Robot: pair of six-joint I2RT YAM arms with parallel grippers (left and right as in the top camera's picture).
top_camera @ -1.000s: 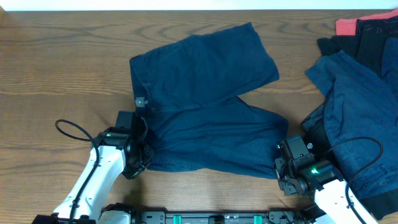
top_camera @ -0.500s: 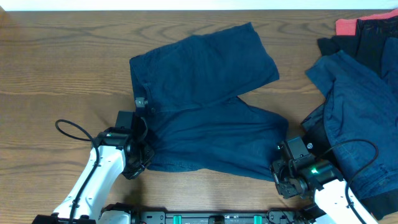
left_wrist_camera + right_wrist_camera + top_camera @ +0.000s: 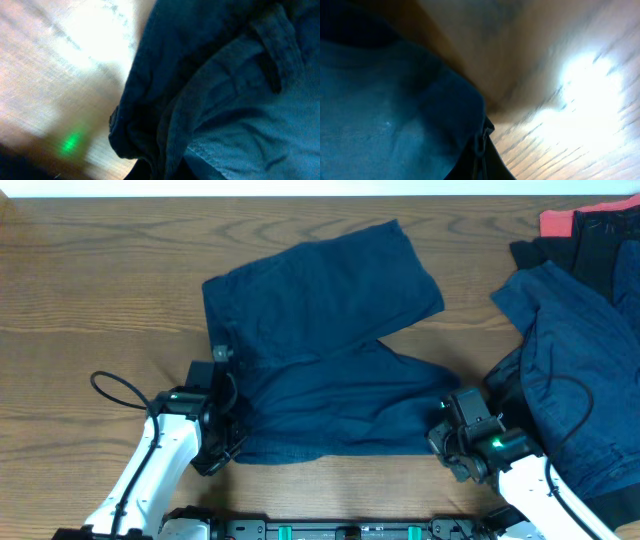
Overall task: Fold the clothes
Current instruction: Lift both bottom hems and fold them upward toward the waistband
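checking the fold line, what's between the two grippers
The near leg of the dark navy cloth shorts spans from the left gripper to the right gripper, seen overhead.

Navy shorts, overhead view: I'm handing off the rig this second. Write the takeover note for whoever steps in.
Pincers: the left pincer looks shut on the waist corner of the navy shorts. The right pincer looks shut on the near leg's hem. Both wrist views show cloth bunched right at the camera.
Things: the shorts lie spread mid-table with the legs splayed. The unfolded pile of navy, black and coral pieces sits at the right edge.
Done: shorts laid out, both near corners gripped. No fold yet.
Left: fold the shorts, then work through the pile.
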